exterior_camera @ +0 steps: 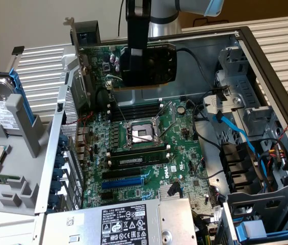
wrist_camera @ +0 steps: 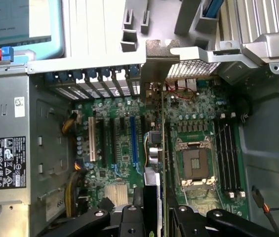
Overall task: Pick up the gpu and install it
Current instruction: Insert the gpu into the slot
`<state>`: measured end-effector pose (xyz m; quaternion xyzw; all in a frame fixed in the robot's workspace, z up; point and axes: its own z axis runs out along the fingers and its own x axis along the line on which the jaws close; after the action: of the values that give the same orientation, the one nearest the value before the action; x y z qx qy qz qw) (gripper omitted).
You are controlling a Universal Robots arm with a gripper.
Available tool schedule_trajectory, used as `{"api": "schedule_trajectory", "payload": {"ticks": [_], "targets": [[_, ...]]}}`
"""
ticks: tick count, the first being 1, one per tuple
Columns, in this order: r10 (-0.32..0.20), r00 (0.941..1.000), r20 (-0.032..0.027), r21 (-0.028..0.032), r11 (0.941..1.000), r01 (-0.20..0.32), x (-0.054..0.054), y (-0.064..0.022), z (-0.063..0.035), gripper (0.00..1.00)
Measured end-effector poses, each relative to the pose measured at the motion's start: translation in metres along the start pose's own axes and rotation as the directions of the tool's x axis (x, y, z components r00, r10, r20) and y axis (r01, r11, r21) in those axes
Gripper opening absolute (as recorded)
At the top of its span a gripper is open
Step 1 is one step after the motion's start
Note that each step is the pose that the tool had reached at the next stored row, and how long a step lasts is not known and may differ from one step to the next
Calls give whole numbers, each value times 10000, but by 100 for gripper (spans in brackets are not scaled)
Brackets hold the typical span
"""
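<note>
Hanging over the open computer case (exterior_camera: 205, 51), the gripper (exterior_camera: 132, 71) pinches the gpu (exterior_camera: 156, 64) between its jaws; the card stands on edge above the motherboard (exterior_camera: 184, 148), near the CPU socket (exterior_camera: 139, 133).

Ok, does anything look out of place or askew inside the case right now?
Nothing looks damaged or spilled. The gpu is not seated: it hangs clamped in the gripper, above the motherboard near the case's far end. The CPU socket looks empty.
</note>
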<state>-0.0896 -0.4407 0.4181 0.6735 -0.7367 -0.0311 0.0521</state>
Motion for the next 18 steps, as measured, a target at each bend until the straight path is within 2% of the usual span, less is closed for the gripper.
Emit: {"api": "schedule_trajectory", "payload": {"ticks": [18], "targets": [[-52,10000,-22,20,10000,52,-136,-3,26,27]]}}
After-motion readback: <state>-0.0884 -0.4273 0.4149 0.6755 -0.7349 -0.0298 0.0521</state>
